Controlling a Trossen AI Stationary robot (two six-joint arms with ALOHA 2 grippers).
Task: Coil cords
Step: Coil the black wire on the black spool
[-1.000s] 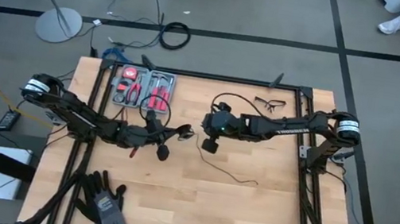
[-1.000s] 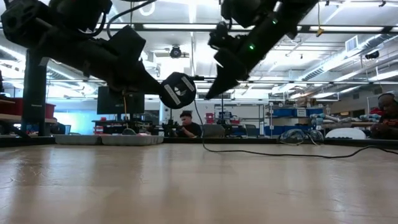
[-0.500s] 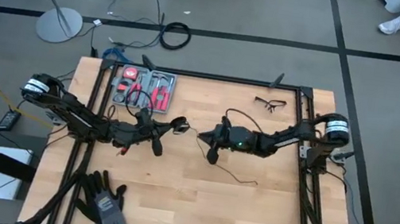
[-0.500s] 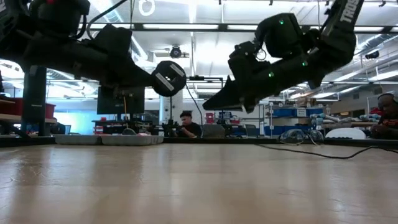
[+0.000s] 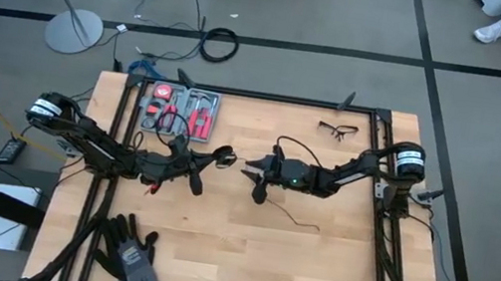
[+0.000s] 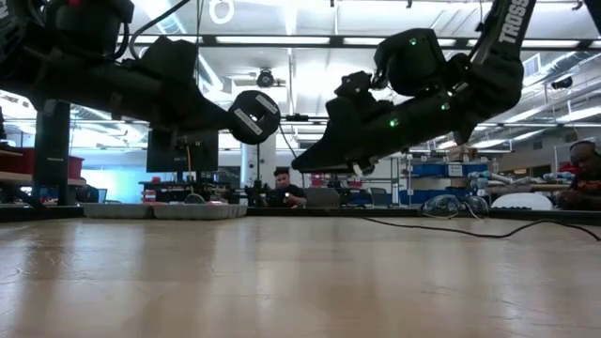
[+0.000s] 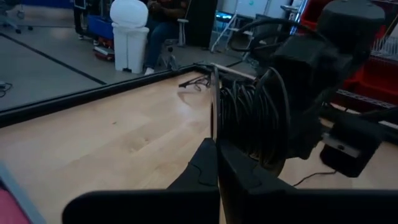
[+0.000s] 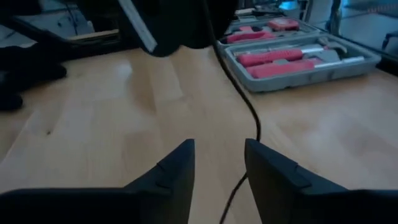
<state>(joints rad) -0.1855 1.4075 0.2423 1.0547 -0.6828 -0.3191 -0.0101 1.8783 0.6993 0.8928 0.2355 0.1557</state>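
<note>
We see the thin black cord (image 5: 294,213) partly lying on the table (image 5: 242,260) and partly lifted in the air. Its round puck (image 6: 254,116) is held up above the wood, just in front of the grey tool case (image 5: 180,110). The left gripper (image 5: 210,158) is closed, and several loops of the cord are wound around the puck; the puck seems to hang at the gripper's tip, but this contact is not clear to us. The right gripper (image 5: 252,173) is facing the puck from the side away from the tool case, near it but apart. Its fingers (image 8: 174,171) are spread, and the cord passes between them without being pinched. In front of the right arm, the free end of the cord trails on the wood.
</note>
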